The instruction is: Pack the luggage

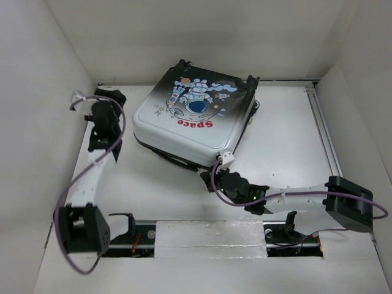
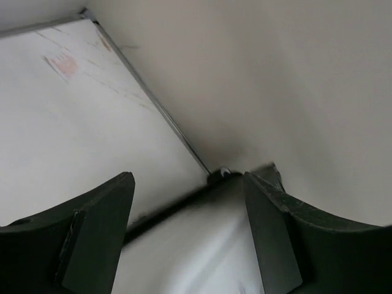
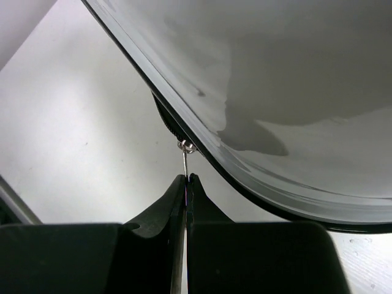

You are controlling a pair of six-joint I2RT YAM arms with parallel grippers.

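The luggage (image 1: 193, 116) lies flat at the back middle of the table with its lid down, astronaut and red "Space" print facing up. A dark seam runs along its near edge. At the near corner, my right gripper (image 1: 225, 162) is shut on the thin metal zipper pull (image 3: 185, 160), which hangs from the zip track under the glossy shell (image 3: 275, 92); the right gripper (image 3: 187, 179) pinches it at the very tips. My left gripper (image 1: 110, 98) stands open just off the luggage's left side. The left gripper (image 2: 188, 184) has nothing between its fingers.
White enclosure walls close in on the left, back and right. An aluminium rail (image 1: 324, 135) runs along the table's right side. A taped strip (image 1: 211, 236) lies at the near edge between the arm bases. Purple cables loop beside both arms.
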